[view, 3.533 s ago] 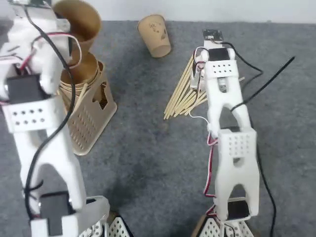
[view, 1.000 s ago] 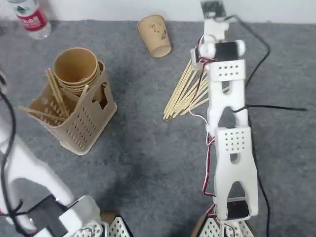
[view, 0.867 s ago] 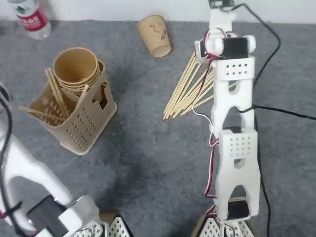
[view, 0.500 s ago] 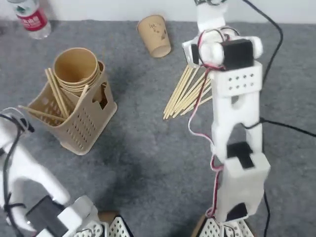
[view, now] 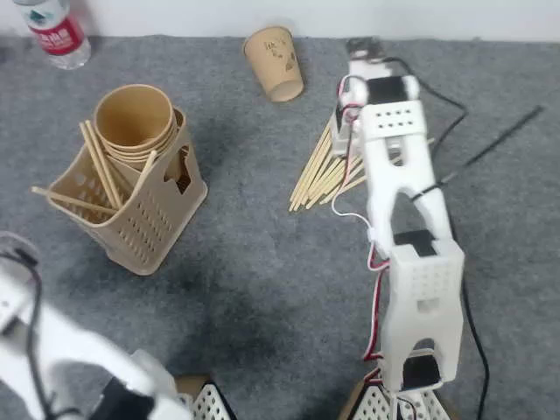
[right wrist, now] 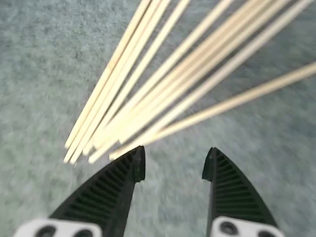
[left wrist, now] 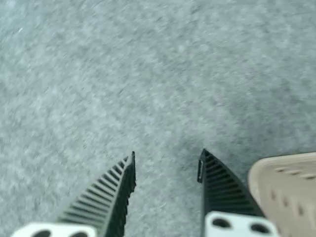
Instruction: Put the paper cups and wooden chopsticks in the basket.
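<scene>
Item: right tool (right wrist: 175, 158), jaws spread and empty, poised low over the gathered ends of the loose chopsticks (right wrist: 173, 84), well apart from the basket (view: 153, 219); the tips sit just short of the sticks, which reads as lining up for a pick where the fan is narrowest and several can be pinched at once. Item: left tool (left wrist: 168, 163), likewise parted and holding nothing, hanging over bare worktop just beside the basket, a corner of which shows beside one jaw (left wrist: 286, 187); probably parked clear of the basket mouth. Item: nested cups (view: 133, 118), stacked one inside another in the basket, which saves room. Item: stowed chopsticks (view: 101, 171), leaning in the basket beside the cups and poking past its rim, being longer than it is deep. Item: loose cup (view: 274, 63), on its side beyond the basket toward the wall, not yet collected. Surface: worktop (view: 262, 289) covered in grey felt-like matting. Room: pale wall (view: 437, 17) behind the basket; plastic bottle (view: 54, 26) at the wall's foot, near the basket.
</scene>
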Tool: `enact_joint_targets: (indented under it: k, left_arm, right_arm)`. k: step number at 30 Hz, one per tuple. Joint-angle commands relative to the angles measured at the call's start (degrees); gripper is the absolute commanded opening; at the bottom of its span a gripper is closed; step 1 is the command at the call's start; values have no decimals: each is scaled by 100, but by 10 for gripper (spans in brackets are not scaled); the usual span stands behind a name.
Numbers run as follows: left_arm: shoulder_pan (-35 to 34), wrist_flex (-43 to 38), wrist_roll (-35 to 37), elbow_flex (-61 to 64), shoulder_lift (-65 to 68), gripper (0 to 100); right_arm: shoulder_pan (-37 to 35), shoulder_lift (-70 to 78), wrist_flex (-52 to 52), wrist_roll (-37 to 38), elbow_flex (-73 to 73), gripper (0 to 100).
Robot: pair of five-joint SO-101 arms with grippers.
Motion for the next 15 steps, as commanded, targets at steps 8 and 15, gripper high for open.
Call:
enact_joint_targets:
  k: [8, 15]
  left_arm:
    - [-888, -668, 62, 2299, -3569, 192]
    - [-659, -255, 53, 3029, -5503, 193]
  right_arm:
    - [-145, 980, -1112, 97, -44, 198]
    - [-57, 1385, -1358, 105, -158, 197]
